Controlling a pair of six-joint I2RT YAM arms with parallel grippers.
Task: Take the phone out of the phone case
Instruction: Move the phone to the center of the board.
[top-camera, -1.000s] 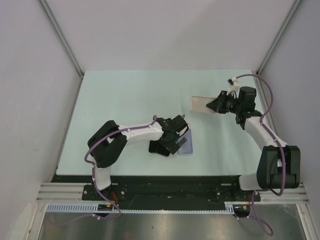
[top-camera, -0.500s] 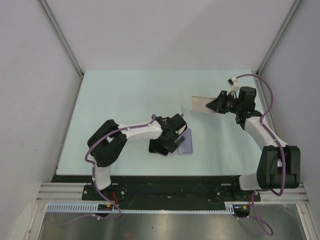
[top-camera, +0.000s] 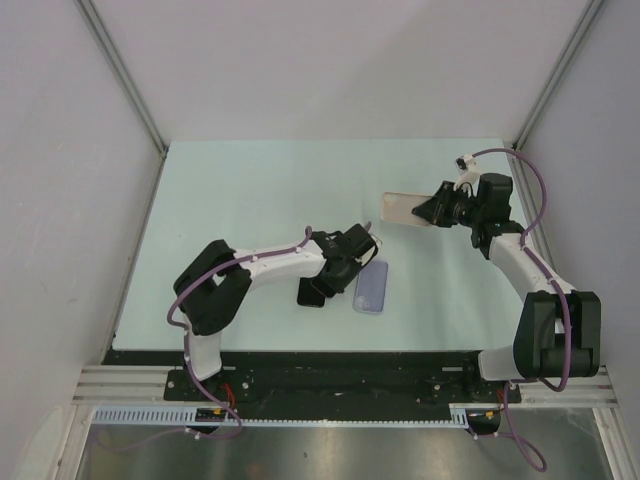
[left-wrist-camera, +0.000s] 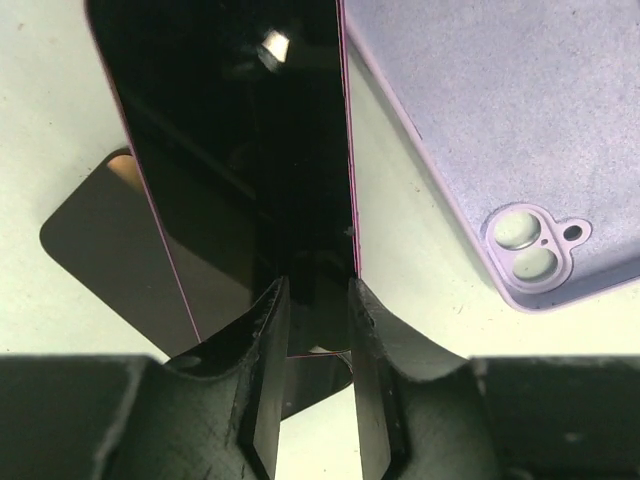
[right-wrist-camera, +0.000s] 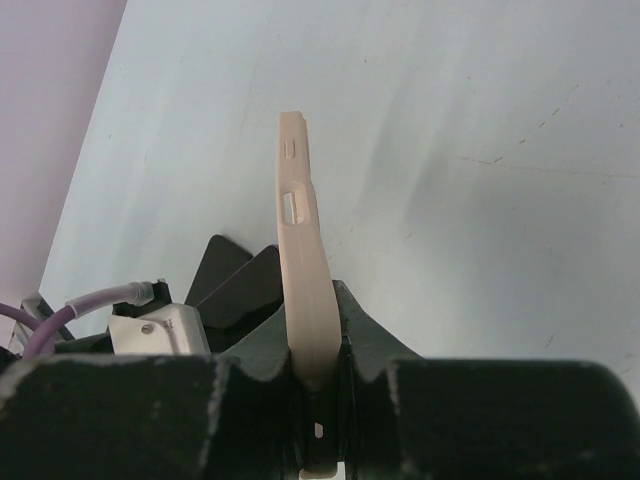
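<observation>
Two phones (left-wrist-camera: 230, 150), one partly over the other; the upper one has a black screen, already bare. In the left wrist view its long axis runs from bottom centre up to the top left, and its near short end sits between the fingers of the left gripper (left-wrist-camera: 318, 290). The jaws stand narrow, one finger (left-wrist-camera: 268, 345) on the screen side and the other along the right edge. I judge this as not yet clenched on the phone.

In the top view the phones show dark at lower centre, just left of and below that claw. The lavender case (top-camera: 371, 288) lies flat on the table (top-camera: 240, 190) just right of it. In the wrist view the case (left-wrist-camera: 500, 110) fills the upper right with its camera cutout toward the lower right, and a strip of table shows between it and the phone.

The left arm is much the nearer. The right gripper (right-wrist-camera: 308, 275) is well apart at the upper right of the top view, clamped on a beige case (right-wrist-camera: 300, 220) held edge-on. Next move probably closes the left gripper on the phone.
</observation>
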